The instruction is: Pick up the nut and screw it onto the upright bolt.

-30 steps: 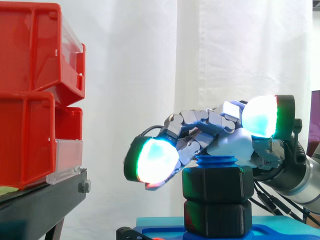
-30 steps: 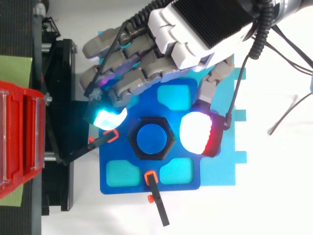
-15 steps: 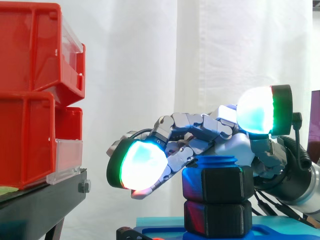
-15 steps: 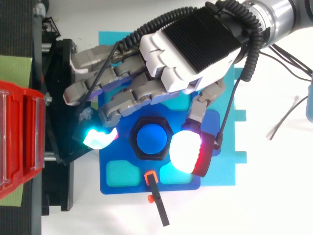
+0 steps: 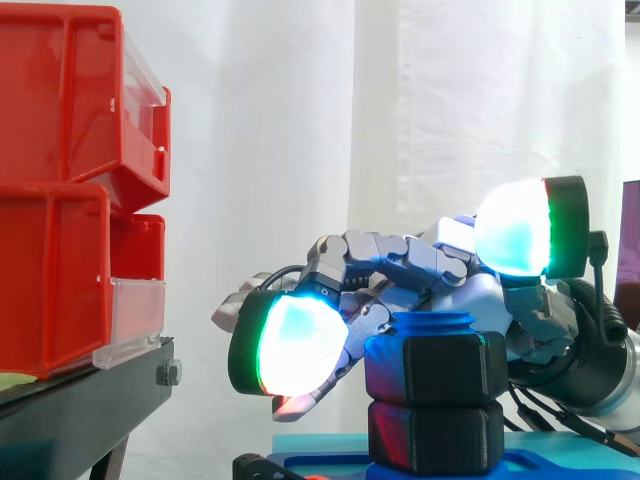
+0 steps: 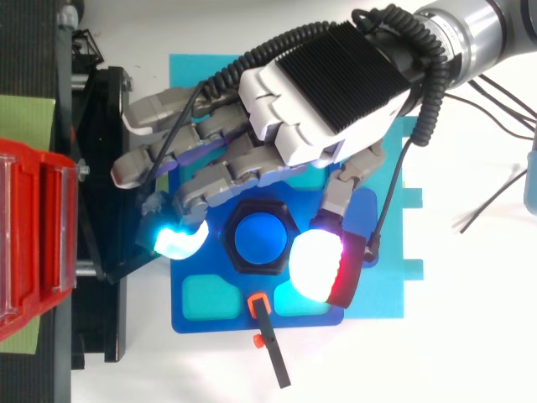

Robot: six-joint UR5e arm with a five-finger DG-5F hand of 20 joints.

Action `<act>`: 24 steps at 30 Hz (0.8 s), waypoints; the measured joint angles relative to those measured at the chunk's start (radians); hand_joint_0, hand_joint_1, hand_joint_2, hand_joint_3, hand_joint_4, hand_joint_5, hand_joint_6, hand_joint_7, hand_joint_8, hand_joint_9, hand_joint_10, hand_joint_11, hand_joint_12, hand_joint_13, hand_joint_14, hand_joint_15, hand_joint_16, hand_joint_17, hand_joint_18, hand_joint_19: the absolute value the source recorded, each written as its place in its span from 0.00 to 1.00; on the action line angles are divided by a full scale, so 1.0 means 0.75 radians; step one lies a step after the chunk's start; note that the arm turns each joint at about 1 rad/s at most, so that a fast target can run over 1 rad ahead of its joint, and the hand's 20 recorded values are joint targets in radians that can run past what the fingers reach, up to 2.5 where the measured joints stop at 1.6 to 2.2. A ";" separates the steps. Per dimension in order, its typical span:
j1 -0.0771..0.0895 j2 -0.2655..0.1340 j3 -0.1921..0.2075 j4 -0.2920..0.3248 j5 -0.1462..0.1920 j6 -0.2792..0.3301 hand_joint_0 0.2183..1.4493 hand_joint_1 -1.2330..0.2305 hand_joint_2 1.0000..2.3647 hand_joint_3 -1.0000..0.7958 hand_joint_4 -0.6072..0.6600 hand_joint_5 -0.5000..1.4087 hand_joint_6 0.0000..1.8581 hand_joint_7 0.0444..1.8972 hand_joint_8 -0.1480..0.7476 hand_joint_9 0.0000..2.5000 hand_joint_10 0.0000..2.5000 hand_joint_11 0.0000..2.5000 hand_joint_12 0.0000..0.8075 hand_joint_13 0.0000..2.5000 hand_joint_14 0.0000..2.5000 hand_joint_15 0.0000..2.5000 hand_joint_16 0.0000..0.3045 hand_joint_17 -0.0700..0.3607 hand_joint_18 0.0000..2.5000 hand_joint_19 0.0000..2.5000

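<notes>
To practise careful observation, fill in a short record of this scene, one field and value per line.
bolt: blue, upright on the blue base plate
nut: black, hexagonal, on the bolt, bolt top showing above it
lower block: black, hexagonal, directly under the nut
hand: over and around the nut
bins: red, stacked on a black stand

The nut [image 5: 435, 368] is black around the blue bolt [image 6: 257, 238], on a deep blue plate [image 6: 238, 292] with turquoise insets over a lighter cyan mat [image 6: 386, 294]. The hand [image 6: 327, 84] has a black ribbed back, white knuckles and grey fingers; its pads [image 6: 312, 264] glow white to cyan, edged green and red. Red bins [image 5: 60, 180] sit on a black stand [image 5: 80, 410] before a white curtain [image 5: 300, 120].
</notes>
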 measured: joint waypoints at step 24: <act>-0.013 0.000 -0.003 -0.013 -0.034 0.000 0.22 0.79 0.00 0.28 0.60 0.26 0.27 0.79 0.45 0.32 0.00 0.00 0.37 0.17 0.00 0.00 0.11 0.33 0.05 0.00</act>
